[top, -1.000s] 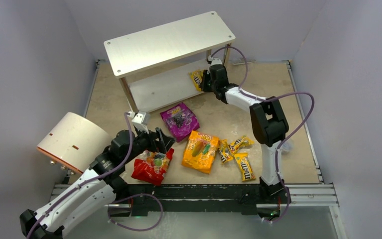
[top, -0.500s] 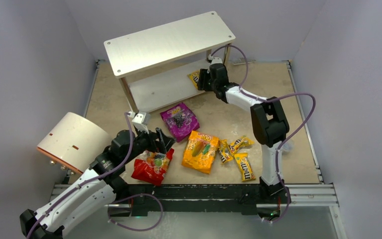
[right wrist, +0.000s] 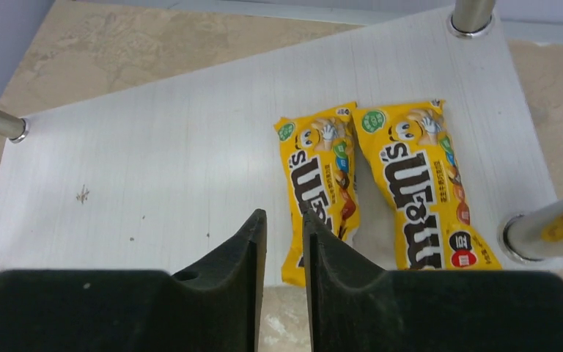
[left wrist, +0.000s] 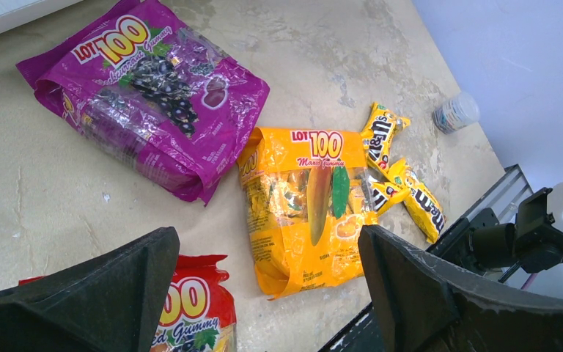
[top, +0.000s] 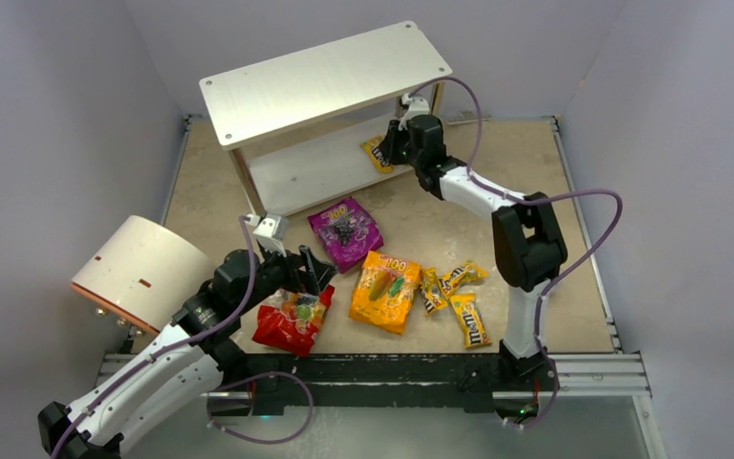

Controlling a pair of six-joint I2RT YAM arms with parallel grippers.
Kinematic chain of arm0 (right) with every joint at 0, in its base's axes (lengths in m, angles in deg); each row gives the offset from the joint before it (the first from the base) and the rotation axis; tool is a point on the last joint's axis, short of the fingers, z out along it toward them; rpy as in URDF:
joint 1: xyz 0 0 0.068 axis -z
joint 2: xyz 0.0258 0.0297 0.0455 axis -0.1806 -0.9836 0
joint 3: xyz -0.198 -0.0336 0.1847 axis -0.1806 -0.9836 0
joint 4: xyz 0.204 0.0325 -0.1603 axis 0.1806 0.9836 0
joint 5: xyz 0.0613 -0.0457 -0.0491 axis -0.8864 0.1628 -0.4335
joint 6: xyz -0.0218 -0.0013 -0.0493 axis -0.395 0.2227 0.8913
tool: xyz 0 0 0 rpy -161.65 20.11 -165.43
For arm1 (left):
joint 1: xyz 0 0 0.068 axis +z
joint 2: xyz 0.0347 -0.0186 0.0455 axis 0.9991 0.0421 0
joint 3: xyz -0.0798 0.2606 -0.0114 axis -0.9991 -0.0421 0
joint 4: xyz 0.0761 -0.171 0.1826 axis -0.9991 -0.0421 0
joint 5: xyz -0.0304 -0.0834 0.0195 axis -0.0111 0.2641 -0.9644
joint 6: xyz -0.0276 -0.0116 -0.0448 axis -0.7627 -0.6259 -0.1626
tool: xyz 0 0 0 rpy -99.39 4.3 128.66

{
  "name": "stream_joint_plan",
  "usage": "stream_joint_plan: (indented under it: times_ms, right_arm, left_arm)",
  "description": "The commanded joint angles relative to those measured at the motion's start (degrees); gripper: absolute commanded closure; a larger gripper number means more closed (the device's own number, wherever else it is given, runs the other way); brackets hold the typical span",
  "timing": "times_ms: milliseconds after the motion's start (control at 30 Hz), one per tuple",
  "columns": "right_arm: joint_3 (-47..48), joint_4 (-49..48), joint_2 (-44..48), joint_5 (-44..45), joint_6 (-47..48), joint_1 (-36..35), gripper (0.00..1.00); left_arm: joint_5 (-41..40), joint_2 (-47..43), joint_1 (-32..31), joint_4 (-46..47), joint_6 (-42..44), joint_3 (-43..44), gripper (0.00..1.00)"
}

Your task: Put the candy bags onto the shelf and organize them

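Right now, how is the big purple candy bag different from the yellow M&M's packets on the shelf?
Size: the purple bag is big and wide; the yellow M&M's packets are small and narrow.
Place: the purple bag lies on the table; the packets lie side by side on the shelf's lower board.
Picture: the purple bag shows dark grapes; the packets show big M&M's letters.
Both are candy, and both lie flat.

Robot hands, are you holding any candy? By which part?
No, nothing is held. The left gripper is wide open above the red bag. The right gripper, nearly closed, has nothing between its jaws; two yellow packets lie loose on the shelf.
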Motion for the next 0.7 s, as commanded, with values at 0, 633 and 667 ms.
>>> stream_joint_plan:
  times_ms: [0,633,667]
  right_arm:
    - [1.56,-7.33,-2.92,0.07,2.58,-0.39,0.74]
    - [5.82,-5.65,-13.82,4.32,6.12,-0.43,0.80]
    - [5.17,-6.08,-13.82,4.47,5.75,-0.46,0.80]
  left_arm:
    - [-0.09,-0.25,-0.05,1.58,-0.55,1.51,0.00]
    - [-0.27,0.32,-0.05,1.71,-0.67,1.37,0.00]
    - [-0.27,0.30,-0.10,1.71,-0.72,1.36,0.00]
